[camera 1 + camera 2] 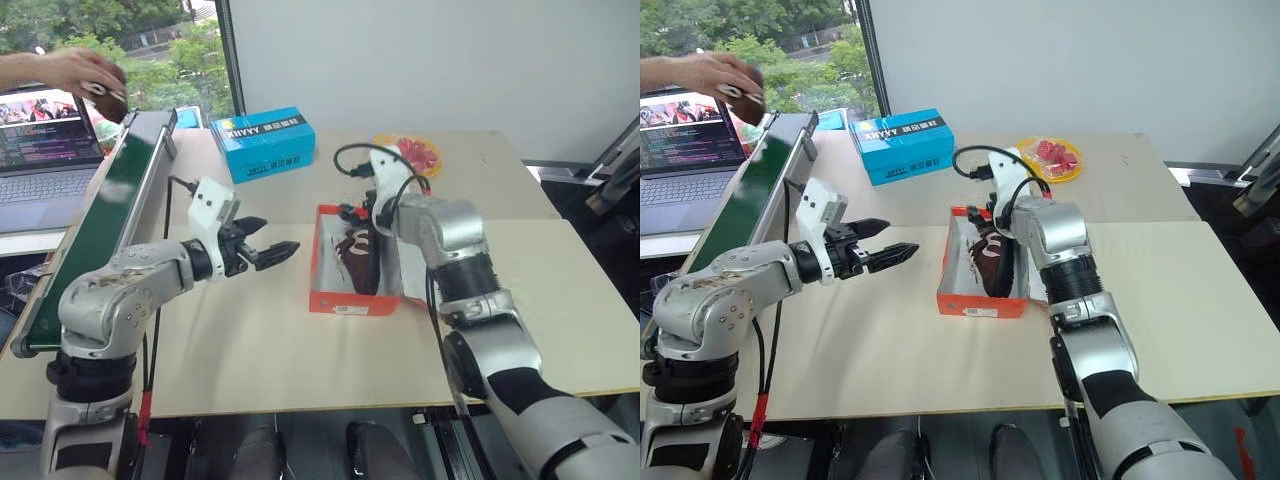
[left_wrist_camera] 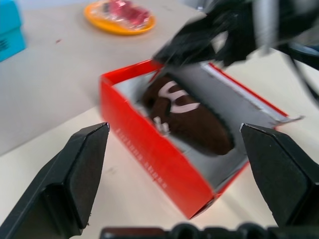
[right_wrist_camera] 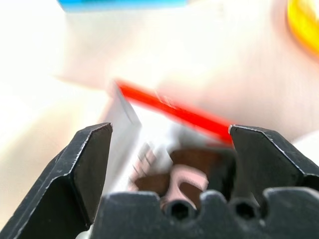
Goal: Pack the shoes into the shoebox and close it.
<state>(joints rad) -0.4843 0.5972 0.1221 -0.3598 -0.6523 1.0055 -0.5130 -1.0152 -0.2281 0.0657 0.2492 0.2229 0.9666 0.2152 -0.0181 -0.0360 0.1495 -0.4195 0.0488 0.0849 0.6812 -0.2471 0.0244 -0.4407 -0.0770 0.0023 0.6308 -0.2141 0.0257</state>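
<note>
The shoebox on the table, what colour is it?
Orange-red shoebox, white inside; clearest in the left wrist view.

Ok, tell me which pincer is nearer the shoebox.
Right. The right pincer hangs open just above the shoebox and the shoe inside it; the left pincer hovers open off to the box's left side, clear of it.

Left of shoebox [image 1: 352,296]: bare table [image 1: 250,330], free.
Over box: right gripper [image 1: 350,214] blocks.
Behind: blue box [image 1: 263,143], plate [image 1: 418,155].
</note>
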